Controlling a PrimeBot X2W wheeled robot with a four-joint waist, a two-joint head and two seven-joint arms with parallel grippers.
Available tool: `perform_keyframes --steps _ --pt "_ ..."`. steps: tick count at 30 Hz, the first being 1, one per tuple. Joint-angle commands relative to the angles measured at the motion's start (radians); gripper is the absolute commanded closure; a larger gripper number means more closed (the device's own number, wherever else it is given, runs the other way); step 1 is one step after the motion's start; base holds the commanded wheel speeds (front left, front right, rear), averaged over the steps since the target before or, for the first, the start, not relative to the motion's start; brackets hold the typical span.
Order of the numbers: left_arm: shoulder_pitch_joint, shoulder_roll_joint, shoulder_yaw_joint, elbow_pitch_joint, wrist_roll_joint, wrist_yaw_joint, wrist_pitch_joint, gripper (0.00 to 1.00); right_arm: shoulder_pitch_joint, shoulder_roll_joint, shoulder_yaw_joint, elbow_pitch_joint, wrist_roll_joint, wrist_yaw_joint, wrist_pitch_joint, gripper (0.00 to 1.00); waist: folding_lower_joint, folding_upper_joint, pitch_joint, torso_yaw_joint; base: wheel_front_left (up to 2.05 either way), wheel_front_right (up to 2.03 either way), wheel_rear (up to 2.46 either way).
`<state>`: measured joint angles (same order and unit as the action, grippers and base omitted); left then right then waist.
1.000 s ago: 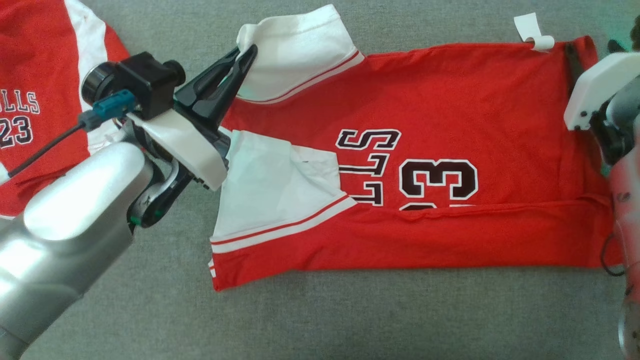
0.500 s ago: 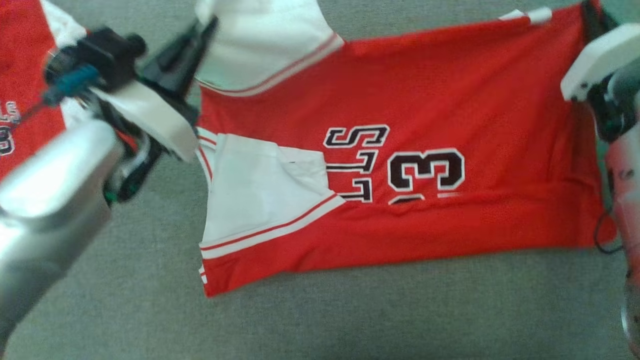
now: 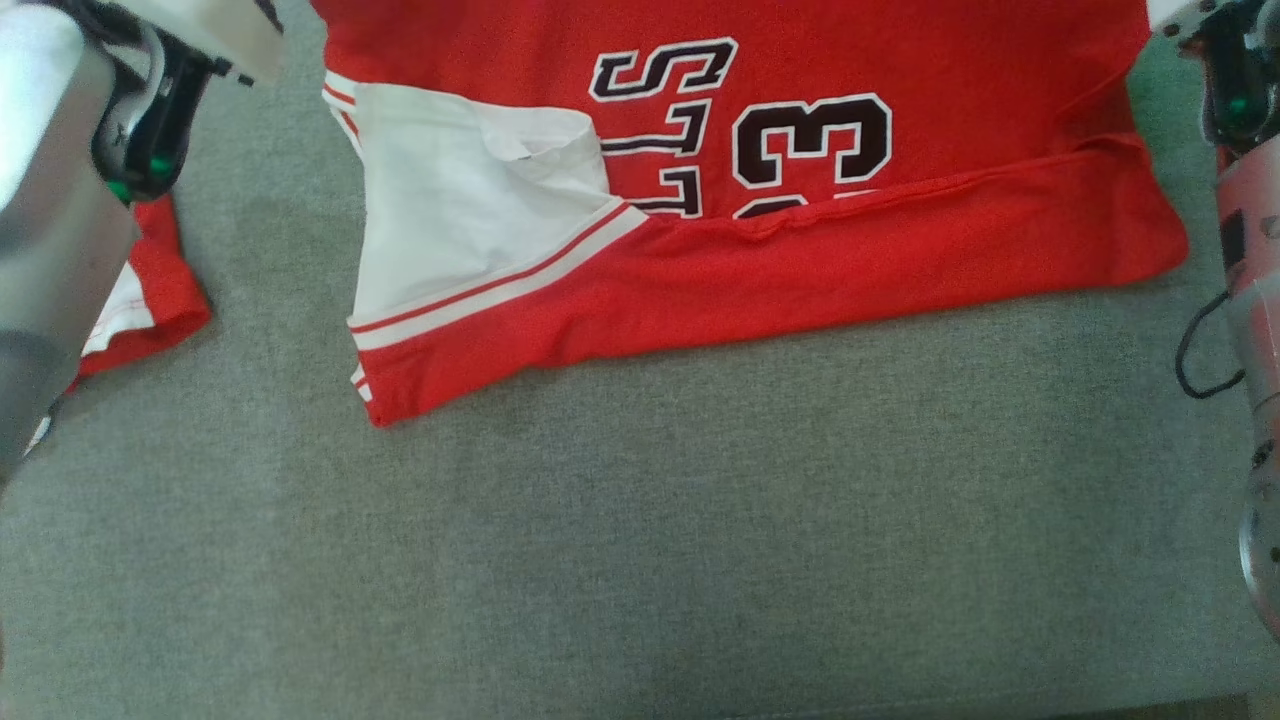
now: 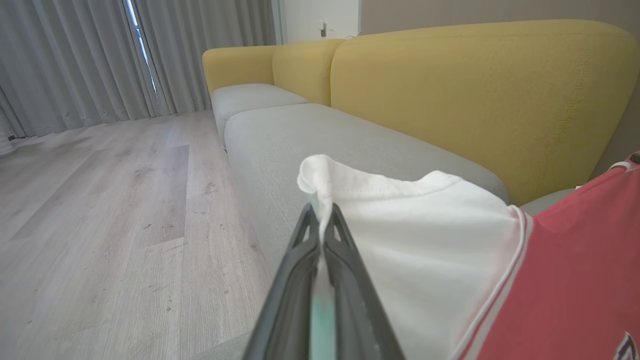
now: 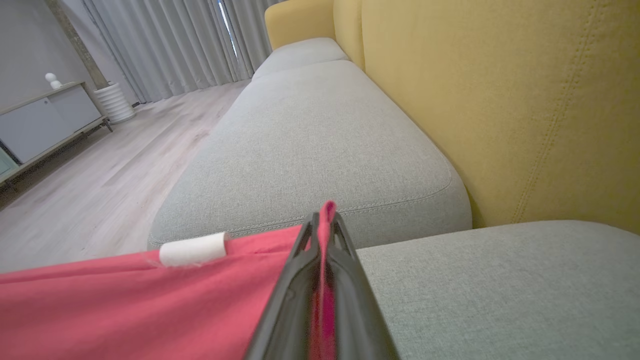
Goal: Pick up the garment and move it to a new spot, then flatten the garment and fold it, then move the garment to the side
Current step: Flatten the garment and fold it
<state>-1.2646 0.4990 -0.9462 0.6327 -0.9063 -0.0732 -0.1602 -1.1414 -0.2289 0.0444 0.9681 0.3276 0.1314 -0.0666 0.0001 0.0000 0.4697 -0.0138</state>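
The garment (image 3: 800,250) is a red jersey with white sleeves and black lettering, spread across the grey sofa cushion (image 3: 640,520), its lower edge folded up. My left gripper (image 4: 320,220) is shut on the white sleeve (image 4: 425,240), lifted off the seat. The right gripper (image 5: 324,225) is shut on the red hem (image 5: 150,310), next to a rolled white label (image 5: 192,248). In the head view my pale left forearm (image 3: 50,230) and the right arm (image 3: 1250,280) flank the jersey; the fingertips lie above that view's top edge.
A second red and white garment (image 3: 150,300) lies at the left, partly under my left forearm. Yellow sofa backrests (image 4: 475,100) rise behind the grey seat cushions. Wooden floor (image 4: 100,225), curtains and a low cabinet (image 5: 45,120) lie beyond the sofa.
The head camera has tilted, so the jersey sits higher in its view. The right gripper has closed on the jersey's hem. Both held edges have come up off the cushion.
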Motion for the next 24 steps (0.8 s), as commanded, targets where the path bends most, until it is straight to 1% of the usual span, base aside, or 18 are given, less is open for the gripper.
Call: perform_keyframes --steps 1,6,10,14,19,21,22,23,24 --pt "-0.055 0.029 0.04 0.01 0.001 -0.009 -0.015 1.0 -0.024 0.012 0.008 -0.019 0.02 -0.001 -0.014 1.0 -0.0001 0.0 -0.002 -0.001 0.0 0.0 0.0" --pt "-0.035 -0.002 0.009 0.053 0.01 -0.032 -0.042 1.0 0.007 0.005 0.039 -0.008 0.075 -0.001 -0.024 1.0 -0.0001 0.0 -0.02 0.005 0.0 0.0 0.0" --pt "0.017 -0.001 -0.039 0.043 0.021 -0.046 -0.045 1.0 0.064 -0.014 0.08 -0.022 0.133 -0.001 -0.008 1.0 -0.0001 0.0 -0.05 0.017 0.0 0.0 0.0" --pt "0.087 0.019 -0.071 -0.012 -0.003 -0.053 -0.038 1.0 0.14 -0.052 0.135 -0.059 0.197 -0.001 0.025 1.0 -0.0001 0.0 -0.088 0.034 0.0 0.0 0.0" --pt "0.176 0.066 -0.131 -0.11 -0.014 -0.055 0.006 1.0 0.245 -0.111 0.205 -0.123 0.279 -0.001 0.086 1.0 -0.0001 0.0 -0.138 0.052 0.0 0.0 0.0" --pt "0.208 0.085 -0.145 -0.147 -0.022 -0.055 0.019 1.0 0.283 -0.133 0.229 -0.149 0.31 -0.001 0.115 1.0 -0.0001 0.0 -0.157 0.057 0.0 0.0 0.0" --pt "0.208 0.085 -0.145 -0.147 -0.022 -0.055 0.019 1.0 0.283 -0.133 0.229 -0.149 0.31 -0.001 0.115 1.0 -0.0001 0.0 -0.157 0.057 0.0 0.0 0.0" --pt "0.239 0.101 -0.155 -0.183 -0.028 -0.048 0.03 1.0 0.317 -0.154 0.247 -0.172 0.338 -0.001 0.144 1.0 -0.0001 0.0 -0.172 0.06 0.0 0.0 0.0" --pt "0.239 0.101 -0.155 -0.183 -0.028 -0.048 0.03 1.0 0.317 -0.154 0.247 -0.172 0.338 -0.001 0.144 1.0 -0.0001 0.0 -0.172 0.06 0.0 0.0 0.0"
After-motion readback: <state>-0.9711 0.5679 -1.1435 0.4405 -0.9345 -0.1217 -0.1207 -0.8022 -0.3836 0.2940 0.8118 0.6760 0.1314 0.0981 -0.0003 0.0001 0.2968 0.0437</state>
